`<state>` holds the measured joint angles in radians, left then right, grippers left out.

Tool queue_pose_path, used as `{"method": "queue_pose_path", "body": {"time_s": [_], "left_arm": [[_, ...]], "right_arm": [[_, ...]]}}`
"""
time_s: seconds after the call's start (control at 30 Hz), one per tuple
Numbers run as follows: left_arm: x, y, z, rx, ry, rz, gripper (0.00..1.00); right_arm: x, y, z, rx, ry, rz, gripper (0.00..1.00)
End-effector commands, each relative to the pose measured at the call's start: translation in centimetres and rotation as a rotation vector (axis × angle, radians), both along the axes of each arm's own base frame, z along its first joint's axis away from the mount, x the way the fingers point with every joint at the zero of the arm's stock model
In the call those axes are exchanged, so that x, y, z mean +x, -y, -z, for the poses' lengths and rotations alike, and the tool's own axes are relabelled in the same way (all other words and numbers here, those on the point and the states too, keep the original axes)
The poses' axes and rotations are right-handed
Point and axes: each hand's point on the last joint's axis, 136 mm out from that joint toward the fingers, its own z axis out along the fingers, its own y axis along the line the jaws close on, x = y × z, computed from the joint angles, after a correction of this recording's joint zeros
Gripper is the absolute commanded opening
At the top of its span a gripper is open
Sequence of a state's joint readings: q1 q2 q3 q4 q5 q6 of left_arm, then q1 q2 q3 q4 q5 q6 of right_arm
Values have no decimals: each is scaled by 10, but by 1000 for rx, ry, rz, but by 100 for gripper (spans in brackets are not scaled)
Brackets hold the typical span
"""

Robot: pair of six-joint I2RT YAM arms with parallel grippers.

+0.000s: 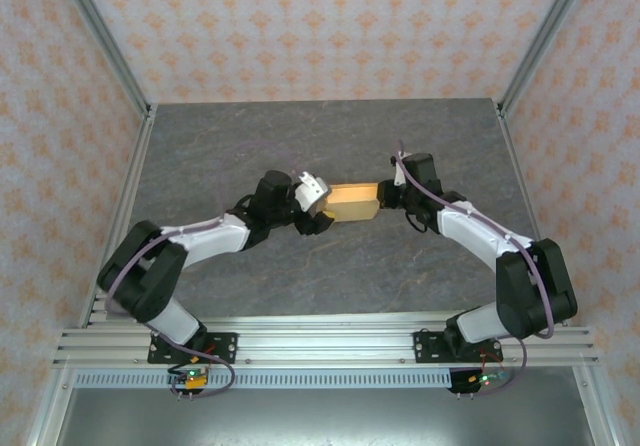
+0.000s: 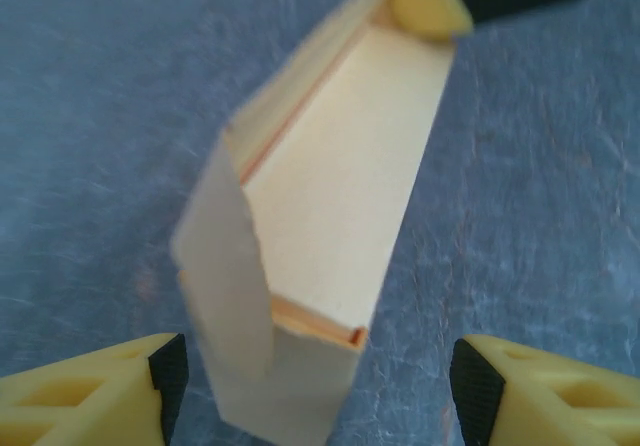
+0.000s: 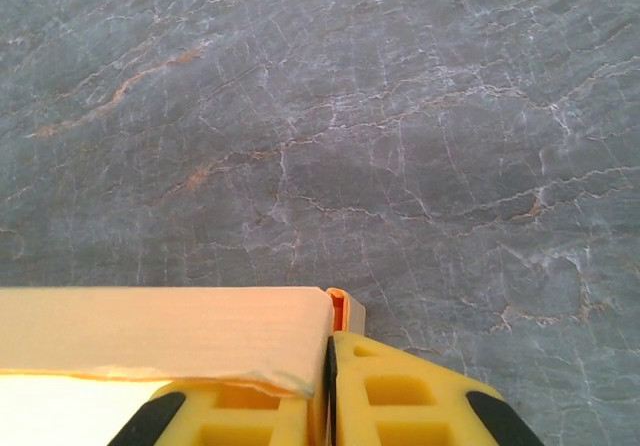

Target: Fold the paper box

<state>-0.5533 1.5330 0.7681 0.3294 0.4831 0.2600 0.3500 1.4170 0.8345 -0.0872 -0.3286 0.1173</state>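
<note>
Over on the left, my left tool (image 1: 318, 204) sits at the left end of the paper box (image 1: 355, 203), out in the middle of the bench (image 1: 330, 136). From the left wrist view its jaws stand wide, one pad (image 2: 168, 371) just beside the box and the other well clear, so nothing is gripped on this side. What sits between them is the job: a loose end flap (image 2: 235, 266), standing off the box's end and curling, not tucked. The long body behind it is still open along its length, so I judge we are partway through the fold, with more than this end left to shut. To do it well I want to come at the flap square, press near its crease and not at its free edge, and go slowly. Thin card like this will likely buckle or spring back if I shove the tip. A pad laid flat against it should swing it over; pinching would only crumple it. Moving right along the box, its far end is held by my right tool (image 1: 385, 198). In the right wrist view the two fingers are pressed together on a thin wall at the box's corner, a firm pinch. That is my anchor: it must not twist while the left side pushes, or the box will pivot round that corner and the flap will miss the opening. Whether the box rests on the bench or hangs just above it, I cannot tell.
</note>
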Motion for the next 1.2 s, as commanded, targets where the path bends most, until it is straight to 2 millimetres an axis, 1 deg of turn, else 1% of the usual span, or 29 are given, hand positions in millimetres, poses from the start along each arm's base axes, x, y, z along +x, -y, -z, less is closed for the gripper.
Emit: {"method": "queue_pose_path", "body": {"time_s": [0.0, 0.13, 0.17, 0.23, 0.27, 0.3, 0.4, 0.47, 0.53, 0.63, 0.7, 0.8, 0.9, 1.0, 1.1, 1.17], "left_arm": [[9, -23, -34, -76, 87, -154, 73], [4, -51, -50, -148, 136, -299, 77], [3, -55, -53, -168, 133, -326, 78], [3, -60, -57, -205, 110, -369, 79], [4, -61, -54, -214, 86, -388, 78], [7, -60, -52, -216, 50, -403, 75], [15, -46, -47, -183, -25, -375, 64], [18, -34, -47, -168, -17, -336, 63], [25, -27, -47, -152, -8, -336, 61], [30, -15, -45, -124, -15, -304, 59], [32, -10, -39, -106, -30, -300, 56], [38, -7, -30, -97, -70, -313, 46], [40, -1, -29, -121, -92, -308, 43], [43, 3, -28, -128, -106, -304, 35], [46, 9, -32, -125, -109, -283, 35], [48, 12, -35, -128, -108, -277, 35]], "right_arm": [[-2, 4, -6, -4, 25, 56, 12], [-4, 3, -3, -64, 24, 71, 12], [-5, 3, -3, -77, 26, 76, 12], [-4, 4, -5, -104, 33, 99, 12], [-4, 5, -4, -110, 31, 113, 12], [-5, 5, -4, -116, 31, 124, 12], [-5, 6, -6, -136, 32, 157, 12], [-5, 5, -5, -150, 26, 170, 12], [-5, 6, -4, -166, 25, 187, 12], [-5, 8, -1, -169, 11, 216, 12], [-4, 9, 0, -171, 4, 229, 12], [-4, 12, 1, -184, -5, 250, 12], [-3, 13, -1, -190, -8, 256, 12], [-2, 15, -1, -199, -11, 272, 15], [-2, 15, -2, -226, -8, 281, 15], [-2, 12, -3, -244, -3, 278, 15]]}}
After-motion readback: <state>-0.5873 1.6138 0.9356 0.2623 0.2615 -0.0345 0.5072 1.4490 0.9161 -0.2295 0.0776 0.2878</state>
